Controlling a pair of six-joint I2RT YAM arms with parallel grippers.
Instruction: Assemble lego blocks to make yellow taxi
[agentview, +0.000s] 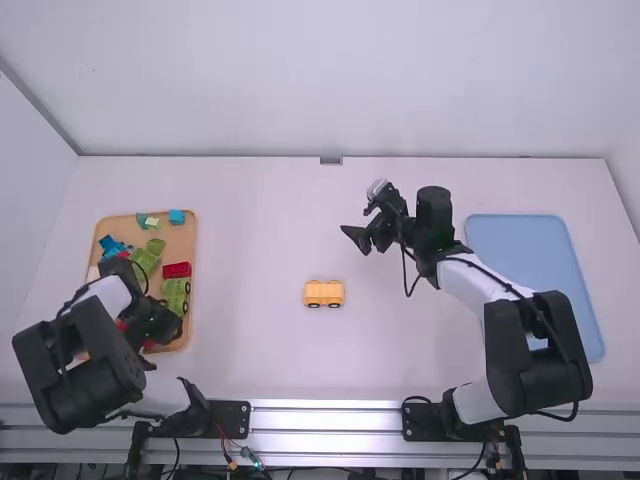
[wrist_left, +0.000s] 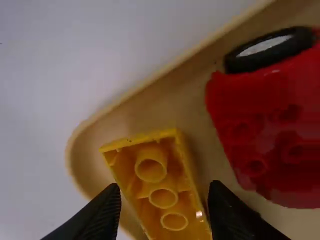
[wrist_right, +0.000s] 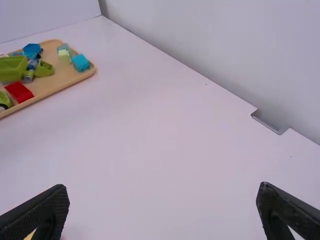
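Observation:
My left gripper (agentview: 168, 330) is low over the near end of the wooden tray. In the left wrist view my left gripper (wrist_left: 164, 200) is open, its fingers on either side of a yellow block (wrist_left: 163, 196) that lies hollow side up in a tray corner. The yellow taxi base (agentview: 324, 293) with black wheels stands on the middle of the table. Farther back and right of it, my right gripper (agentview: 356, 240) is held above the table; in the right wrist view the right gripper (wrist_right: 162, 207) stands wide open with nothing between its fingers.
The wooden tray (agentview: 187, 240) at the left holds green, blue and red blocks. In the left wrist view a red wheeled piece (wrist_left: 270, 120) lies beside the yellow block. A blue tray (agentview: 515, 232) is at the right, partly under the right arm.

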